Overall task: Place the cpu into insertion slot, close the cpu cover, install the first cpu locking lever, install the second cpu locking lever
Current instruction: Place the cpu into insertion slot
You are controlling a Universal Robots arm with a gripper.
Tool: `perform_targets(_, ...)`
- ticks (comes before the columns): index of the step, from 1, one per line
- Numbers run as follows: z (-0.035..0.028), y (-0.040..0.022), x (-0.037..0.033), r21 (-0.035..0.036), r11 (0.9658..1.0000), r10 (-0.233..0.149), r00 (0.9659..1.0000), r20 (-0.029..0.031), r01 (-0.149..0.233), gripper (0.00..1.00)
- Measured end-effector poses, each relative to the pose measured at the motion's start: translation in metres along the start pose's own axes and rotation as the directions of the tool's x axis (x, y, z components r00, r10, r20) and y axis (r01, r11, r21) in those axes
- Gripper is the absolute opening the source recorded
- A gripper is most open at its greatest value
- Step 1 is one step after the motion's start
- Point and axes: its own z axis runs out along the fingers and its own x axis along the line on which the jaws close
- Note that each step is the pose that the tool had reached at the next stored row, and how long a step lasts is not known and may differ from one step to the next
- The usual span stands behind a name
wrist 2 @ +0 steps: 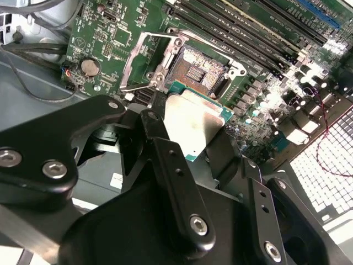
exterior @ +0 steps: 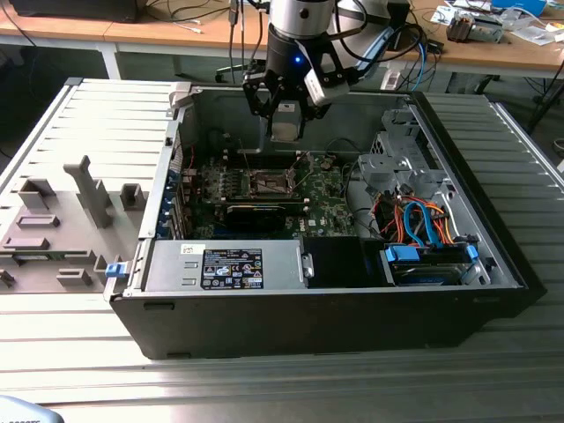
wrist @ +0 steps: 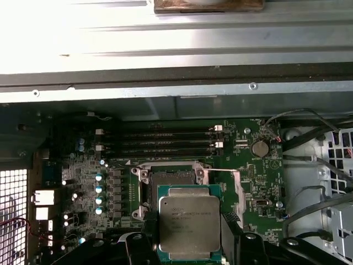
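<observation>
Tool clamps cpu above open insertion slot.

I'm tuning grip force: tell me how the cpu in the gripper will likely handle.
The cpu looks thin and flat with a metal lid, so probably stiff and light. Pinched by its thin edges in the gripper, it may slip or tilt. Its green rim looks delicate; hard squeezing seems risky.

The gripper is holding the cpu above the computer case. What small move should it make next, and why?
In my judgement, ease the cpu straight down toward the insertion slot: the gripper grips it well above the board, and the slot's dark centre lies uncovered and empty.
</observation>
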Motion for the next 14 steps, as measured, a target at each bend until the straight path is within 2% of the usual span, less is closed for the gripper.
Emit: perform_targets(14,0.0028,0.0003,0.0021,0.0001,1.0,0.0,1.0,0.0,0.0,0.54)
